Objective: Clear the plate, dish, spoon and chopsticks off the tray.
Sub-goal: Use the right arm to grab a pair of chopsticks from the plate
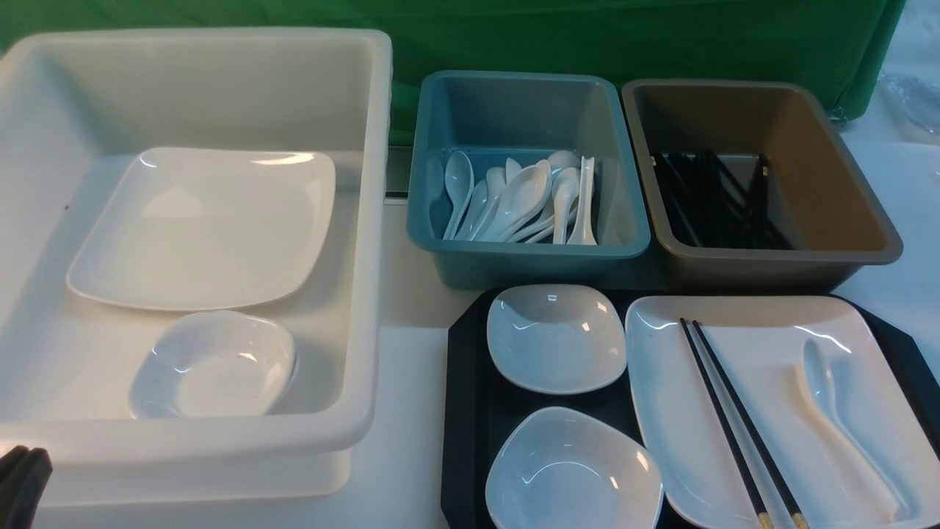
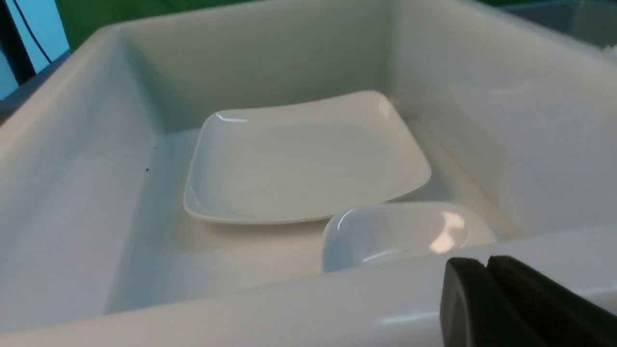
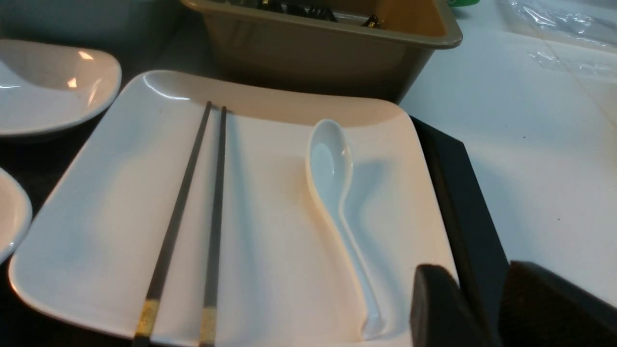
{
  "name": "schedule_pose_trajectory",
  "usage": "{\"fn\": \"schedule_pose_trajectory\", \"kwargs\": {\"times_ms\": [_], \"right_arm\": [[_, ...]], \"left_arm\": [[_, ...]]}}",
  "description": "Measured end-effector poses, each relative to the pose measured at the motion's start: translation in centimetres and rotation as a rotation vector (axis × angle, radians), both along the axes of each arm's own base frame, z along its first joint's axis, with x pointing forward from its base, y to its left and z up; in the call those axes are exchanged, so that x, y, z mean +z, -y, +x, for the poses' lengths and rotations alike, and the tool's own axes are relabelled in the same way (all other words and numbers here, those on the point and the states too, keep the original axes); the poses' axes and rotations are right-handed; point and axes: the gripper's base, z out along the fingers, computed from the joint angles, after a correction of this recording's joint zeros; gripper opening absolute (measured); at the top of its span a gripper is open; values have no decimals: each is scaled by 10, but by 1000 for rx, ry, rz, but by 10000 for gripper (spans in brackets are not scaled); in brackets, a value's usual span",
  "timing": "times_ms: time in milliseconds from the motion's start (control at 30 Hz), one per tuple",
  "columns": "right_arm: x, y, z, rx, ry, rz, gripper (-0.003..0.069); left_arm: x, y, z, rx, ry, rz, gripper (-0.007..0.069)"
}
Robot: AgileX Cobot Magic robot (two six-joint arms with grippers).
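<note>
The black tray (image 1: 463,411) sits at the front right. On it lies the large white plate (image 1: 764,382) (image 3: 270,193), which carries the black chopsticks (image 1: 723,420) (image 3: 178,212) and the white spoon (image 1: 822,375) (image 3: 330,164) side by side. Left of the plate, two small white dishes rest on the tray, one farther (image 1: 556,338) and one nearer (image 1: 573,470). My right gripper (image 3: 477,284) is open and empty over the tray's right rim (image 3: 462,193), by the spoon's handle end. My left gripper (image 1: 20,481) (image 2: 487,262) is shut and empty, low before the white tub's near wall.
A big white tub (image 1: 367,220) at the left holds another plate (image 1: 205,228) and a small dish (image 1: 213,364). Behind the tray stand a blue tub (image 1: 529,253) with several spoons and a brown tub (image 1: 771,257) with several chopsticks.
</note>
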Motion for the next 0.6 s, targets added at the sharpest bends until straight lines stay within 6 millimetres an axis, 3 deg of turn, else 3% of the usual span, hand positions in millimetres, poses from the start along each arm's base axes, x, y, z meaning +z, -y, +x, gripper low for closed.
{"fn": "schedule_pose_trajectory", "kwargs": {"times_ms": [33, 167, 300, 467, 500, 600], "right_arm": [[0, 0, 0, 0, 0, 0, 238], [1, 0, 0, -1, 12, 0, 238], [2, 0, 1, -7, 28, 22, 238], [17, 0, 4, -80, 193, 388, 238], [23, 1, 4, -103, 262, 534, 238], [32, 3, 4, -125, 361, 744, 238]], "left_arm": [[1, 0, 0, 0, 7, 0, 17], [15, -2, 0, 23, 150, -332, 17], [24, -6, -1, 48, 243, -455, 17], [31, -10, -2, 67, 333, -515, 17], [36, -12, -4, 71, 386, -580, 17], [49, -18, -10, 61, 557, -719, 17]]}}
